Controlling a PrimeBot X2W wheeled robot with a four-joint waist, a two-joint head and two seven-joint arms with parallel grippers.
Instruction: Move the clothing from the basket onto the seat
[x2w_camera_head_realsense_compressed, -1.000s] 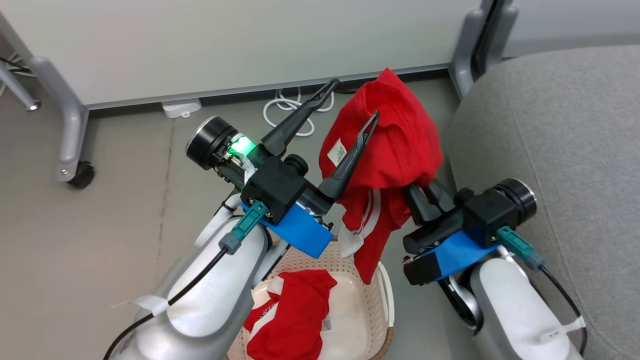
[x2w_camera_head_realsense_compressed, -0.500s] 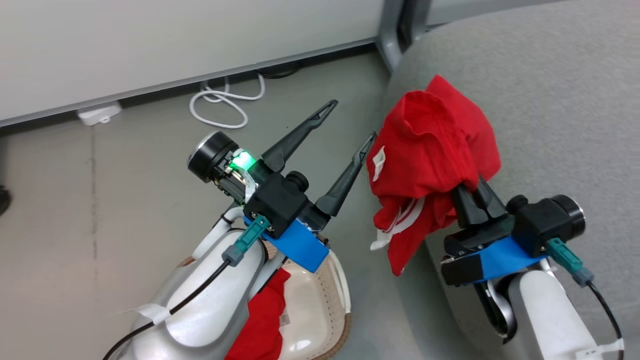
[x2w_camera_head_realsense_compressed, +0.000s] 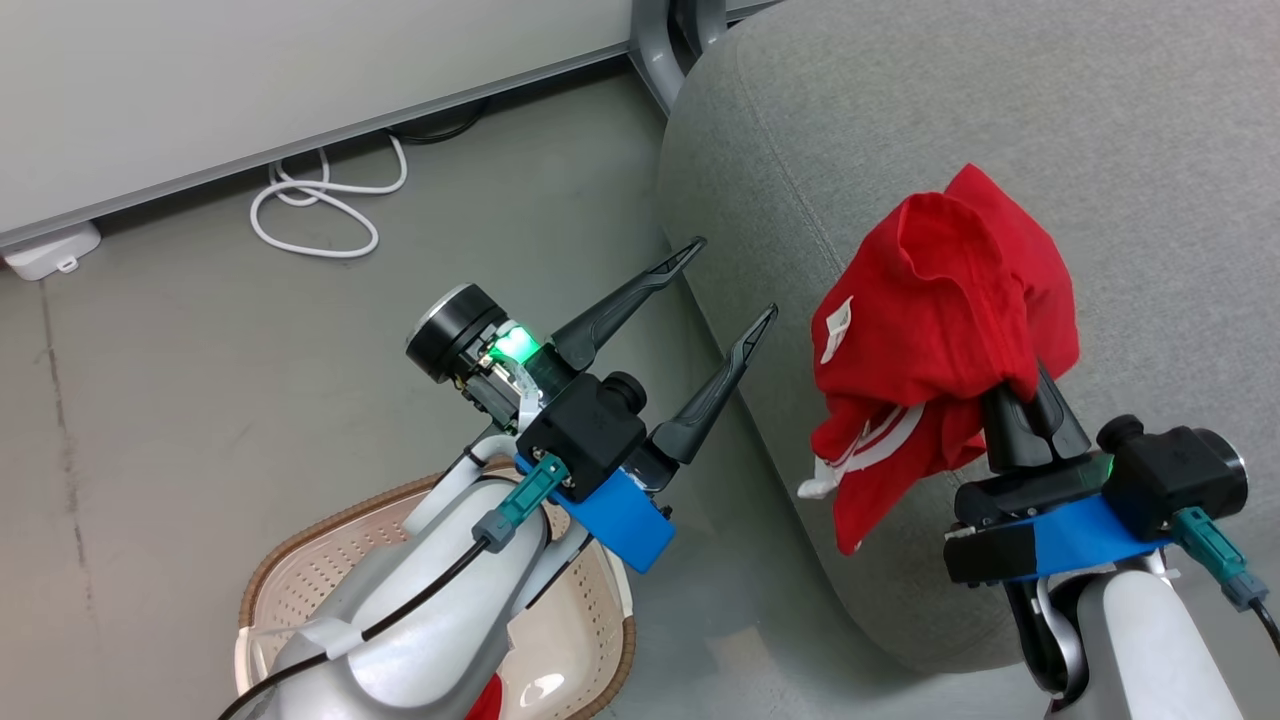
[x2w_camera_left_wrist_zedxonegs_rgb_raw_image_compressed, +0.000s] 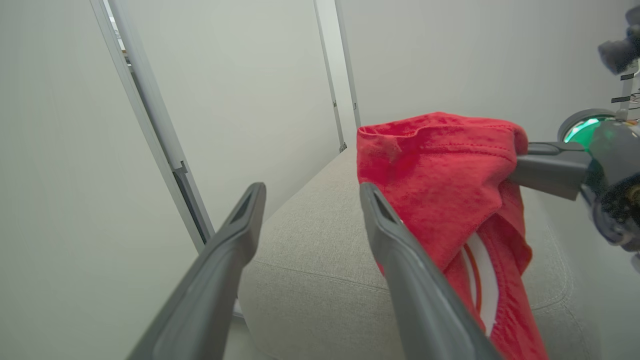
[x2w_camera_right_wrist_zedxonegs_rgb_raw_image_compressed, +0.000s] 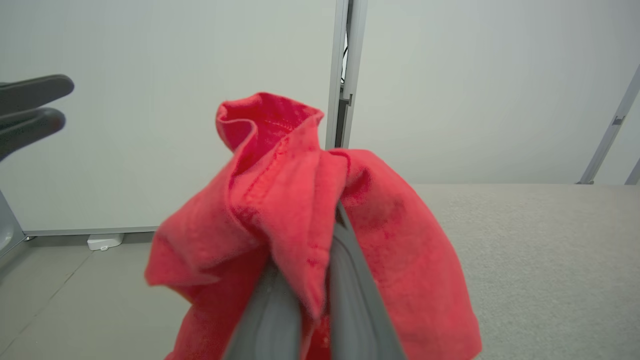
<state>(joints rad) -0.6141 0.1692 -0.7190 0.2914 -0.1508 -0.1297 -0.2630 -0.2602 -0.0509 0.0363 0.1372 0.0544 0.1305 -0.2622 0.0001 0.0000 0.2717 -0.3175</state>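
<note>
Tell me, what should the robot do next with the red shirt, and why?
Probably carry the red garment a little farther over the seat before letting go. The right gripper is shut on it, and it hangs at the seat's edge, tail dangling off the side.

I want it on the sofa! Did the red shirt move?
Yes: the red shirt, in the right pincer, went from over the basket to above the seat.

You have no legible text here: the small white label (x2w_camera_head_realsense_compressed: 838, 327) on the bright red fabric garment (x2w_camera_head_realsense_compressed: 950, 300) carries print too small to read.
</note>
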